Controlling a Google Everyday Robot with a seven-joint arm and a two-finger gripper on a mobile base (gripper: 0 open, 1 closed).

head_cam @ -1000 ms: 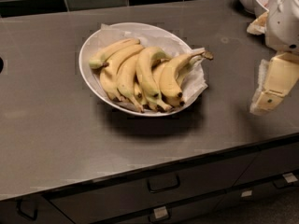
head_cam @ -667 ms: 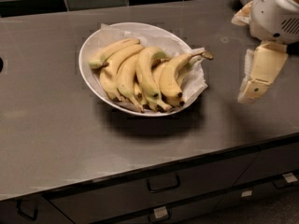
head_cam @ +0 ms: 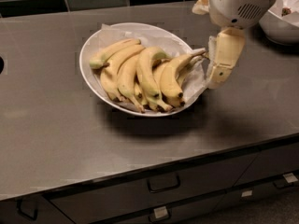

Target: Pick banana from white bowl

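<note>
The white bowl is wide and shallow, lined with crumpled white paper, and stands in the middle of the dark counter. It holds several yellow bananas side by side. The banana is a plump, strongly curved one in the middle of the bunch, with a greenish stem end at the top and a dark tip toward the front. My gripper hangs from the white arm at the upper right. It is at the bowl's right rim, beside the stem of the rightmost banana, and holds nothing.
A smaller white bowl stands at the back right of the counter. A dark tiled wall runs along the back. Drawers with handles sit below the counter's front edge. A dark round opening shows at the left edge.
My gripper has moved left and toward the back, from the open counter at the right to the bowl's right rim. The bananas and bowl have not moved.
</note>
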